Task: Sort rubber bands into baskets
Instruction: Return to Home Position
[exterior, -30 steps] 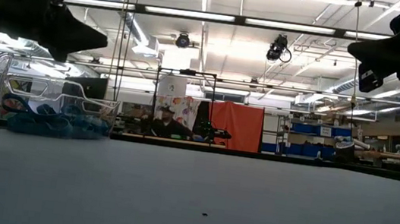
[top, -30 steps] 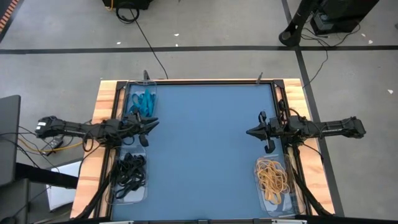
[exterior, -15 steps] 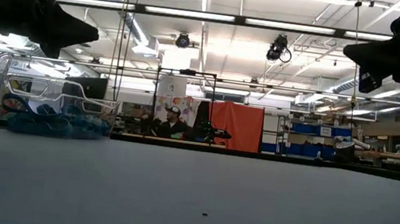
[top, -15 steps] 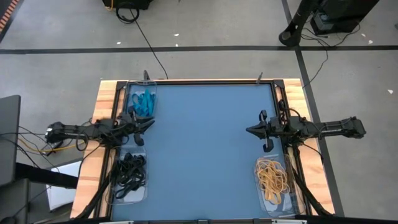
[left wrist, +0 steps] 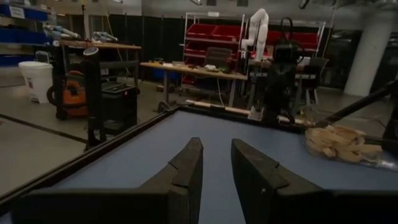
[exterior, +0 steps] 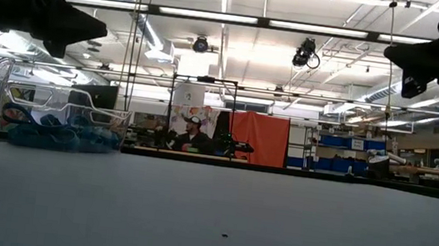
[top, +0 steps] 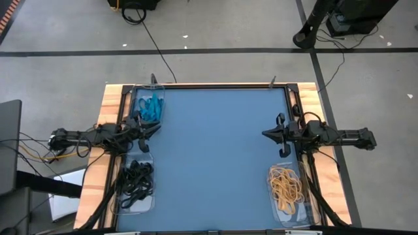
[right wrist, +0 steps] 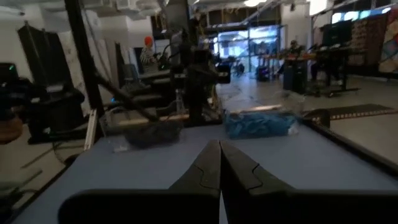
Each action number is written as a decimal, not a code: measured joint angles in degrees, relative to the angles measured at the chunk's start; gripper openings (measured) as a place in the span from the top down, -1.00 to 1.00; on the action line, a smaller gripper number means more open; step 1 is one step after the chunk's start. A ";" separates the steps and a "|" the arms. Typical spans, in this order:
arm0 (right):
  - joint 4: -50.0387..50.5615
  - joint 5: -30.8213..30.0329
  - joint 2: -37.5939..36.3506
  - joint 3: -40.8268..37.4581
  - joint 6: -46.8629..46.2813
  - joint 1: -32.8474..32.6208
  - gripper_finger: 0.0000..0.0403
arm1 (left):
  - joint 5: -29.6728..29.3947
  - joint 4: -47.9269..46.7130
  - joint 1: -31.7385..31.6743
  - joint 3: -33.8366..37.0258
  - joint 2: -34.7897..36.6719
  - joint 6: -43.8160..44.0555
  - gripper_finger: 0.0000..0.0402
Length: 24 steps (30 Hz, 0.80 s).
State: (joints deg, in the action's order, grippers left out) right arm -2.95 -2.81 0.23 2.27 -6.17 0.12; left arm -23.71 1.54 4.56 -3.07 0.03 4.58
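Teal rubber bands (top: pixel 149 106) lie in a clear basket (top: pixel 138 96) at the table's far left. Black rubber bands (top: pixel 136 181) fill a basket (top: pixel 145 202) at the near left, and tan rubber bands (top: pixel 286 185) fill one (top: pixel 295 214) at the near right. My left gripper (top: pixel 157 127) hovers level between the two left baskets, pointing toward the table's middle, open with nothing between its fingers (left wrist: pixel 189 163). My right gripper (top: pixel 264 135) hovers level at the right edge, just beyond the tan basket, shut and empty (right wrist: pixel 219 144).
The blue table top (top: pixel 215 156) lies between the two arms. A wooden frame (top: pixel 108 104) borders it. Black cables run along the floor beyond the far edge. In the low view, a person sits far off in the room behind the table.
My left gripper has drawn back a little toward the table's left edge, staying level and open. The bands and baskets have not moved.
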 joint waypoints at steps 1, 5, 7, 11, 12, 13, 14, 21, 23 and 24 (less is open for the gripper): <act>0.27 0.62 0.09 0.00 -0.03 0.00 0.96 | 0.33 0.19 0.00 -0.07 0.00 -0.02 0.57; 0.60 1.39 -0.11 -0.01 -0.23 -0.02 0.96 | 0.46 0.13 0.09 -0.05 -0.02 0.08 0.57; 0.65 2.05 -0.07 0.12 -0.17 -0.02 0.96 | 0.46 0.24 0.09 -0.05 -0.01 0.13 0.57; 1.97 1.61 -0.05 0.25 -0.07 -0.02 0.96 | 0.42 0.67 0.09 0.84 0.00 0.30 0.57; 2.17 1.56 -0.05 0.25 -0.07 -0.02 0.96 | 0.44 1.19 0.09 1.23 -0.02 0.39 0.57; 2.01 1.58 -0.05 0.25 -0.07 -0.02 0.96 | 0.45 1.77 0.09 1.66 -0.03 0.39 0.57; 1.83 1.78 -0.05 0.25 0.04 -0.02 0.96 | 0.62 2.10 0.09 2.06 -0.02 0.38 0.57; 7.29 -2.06 0.30 0.25 0.51 0.03 0.96 | 2.91 1.69 0.07 2.56 -0.02 0.34 0.57; 7.14 -2.03 0.71 0.30 1.16 0.11 0.96 | 4.00 1.55 0.04 2.55 -0.09 -0.83 0.57; 7.41 -1.26 0.72 0.30 1.36 0.11 0.96 | 4.75 1.46 0.04 2.57 -0.13 -1.99 0.57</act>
State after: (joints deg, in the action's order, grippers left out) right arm 4.45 -4.07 0.95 2.57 -4.81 0.23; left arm -18.95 3.00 4.60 -0.50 -0.10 2.59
